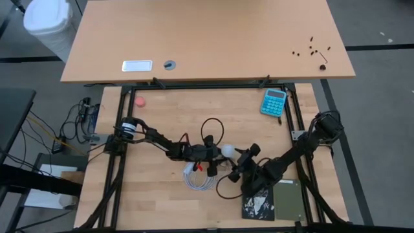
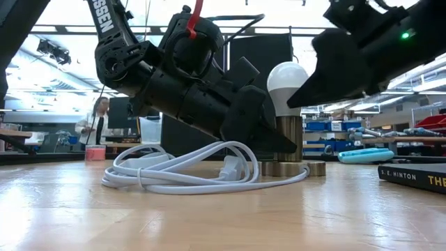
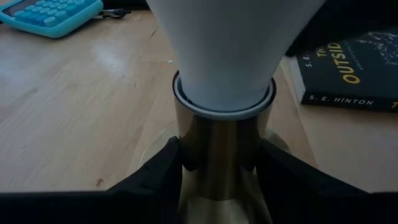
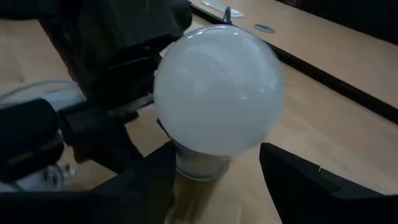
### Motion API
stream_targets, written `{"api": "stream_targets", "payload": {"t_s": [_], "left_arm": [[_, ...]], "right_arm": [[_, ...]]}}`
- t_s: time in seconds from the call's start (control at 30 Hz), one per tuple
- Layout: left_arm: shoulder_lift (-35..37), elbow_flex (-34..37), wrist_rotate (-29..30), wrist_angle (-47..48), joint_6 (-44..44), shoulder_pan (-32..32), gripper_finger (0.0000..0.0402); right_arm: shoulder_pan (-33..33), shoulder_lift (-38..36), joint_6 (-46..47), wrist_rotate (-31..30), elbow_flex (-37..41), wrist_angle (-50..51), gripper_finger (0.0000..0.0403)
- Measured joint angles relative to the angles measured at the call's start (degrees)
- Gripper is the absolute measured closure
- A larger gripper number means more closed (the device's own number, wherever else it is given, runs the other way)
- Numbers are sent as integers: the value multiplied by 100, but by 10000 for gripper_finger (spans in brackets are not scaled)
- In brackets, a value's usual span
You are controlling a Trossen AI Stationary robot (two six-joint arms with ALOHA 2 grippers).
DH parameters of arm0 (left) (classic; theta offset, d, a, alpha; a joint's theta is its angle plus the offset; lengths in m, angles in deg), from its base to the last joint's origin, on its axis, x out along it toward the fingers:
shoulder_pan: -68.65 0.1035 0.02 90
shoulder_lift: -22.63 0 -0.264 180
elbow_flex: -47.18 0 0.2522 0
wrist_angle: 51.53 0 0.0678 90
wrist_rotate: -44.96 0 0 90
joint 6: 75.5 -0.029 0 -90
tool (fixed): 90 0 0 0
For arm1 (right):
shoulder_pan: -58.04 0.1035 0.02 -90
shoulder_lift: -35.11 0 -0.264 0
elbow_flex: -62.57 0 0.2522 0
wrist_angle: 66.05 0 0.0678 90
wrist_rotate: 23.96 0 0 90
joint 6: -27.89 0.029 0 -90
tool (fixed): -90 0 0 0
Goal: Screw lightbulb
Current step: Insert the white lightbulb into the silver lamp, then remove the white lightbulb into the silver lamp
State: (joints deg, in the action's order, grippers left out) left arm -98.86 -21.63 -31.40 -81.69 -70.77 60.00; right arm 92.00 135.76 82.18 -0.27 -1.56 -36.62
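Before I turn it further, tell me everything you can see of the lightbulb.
The lightbulb is matte white, pear-shaped and unlit. It stands upright, its neck seated in the brass-coloured socket, screw base hidden. The left gripper clamps the socket below it. The right gripper straddles the bulb's neck with its fingers apart; contact is unclear.

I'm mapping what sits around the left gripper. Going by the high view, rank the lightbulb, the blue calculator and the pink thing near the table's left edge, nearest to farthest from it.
From the left gripper:
1. Lightbulb, right beside it at mid-table.
2. Calculator, toward the far right corner.
3. Pink thing, toward the far left; a little farther off than the calculator, though the gap between the two is small.
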Motion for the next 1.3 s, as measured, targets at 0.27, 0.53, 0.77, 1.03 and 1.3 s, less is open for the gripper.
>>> {"api": "stream_targets", "payload": {"t_s": [0.27, 0.53, 0.77, 1.03, 1.3], "left_arm": [[4, 2, -79, 23, -119, -2, 217], [4, 4, -111, 20, -127, -2, 217], [4, 4, -104, 17, -127, -2, 217], [0, 4, -93, 16, -127, -2, 217], [0, 6, -82, 14, -118, 0, 217]], "right_arm": [[-87, -390, 1530, 247, 0, 2085, 161], [133, -381, 1137, 671, 7, 1494, 161], [241, -381, 498, 721, 314, -38, 156], [350, -379, 311, 187, 1459, -2176, 109], [4, -377, -1785, 592, 1565, -4105, 77]]}}
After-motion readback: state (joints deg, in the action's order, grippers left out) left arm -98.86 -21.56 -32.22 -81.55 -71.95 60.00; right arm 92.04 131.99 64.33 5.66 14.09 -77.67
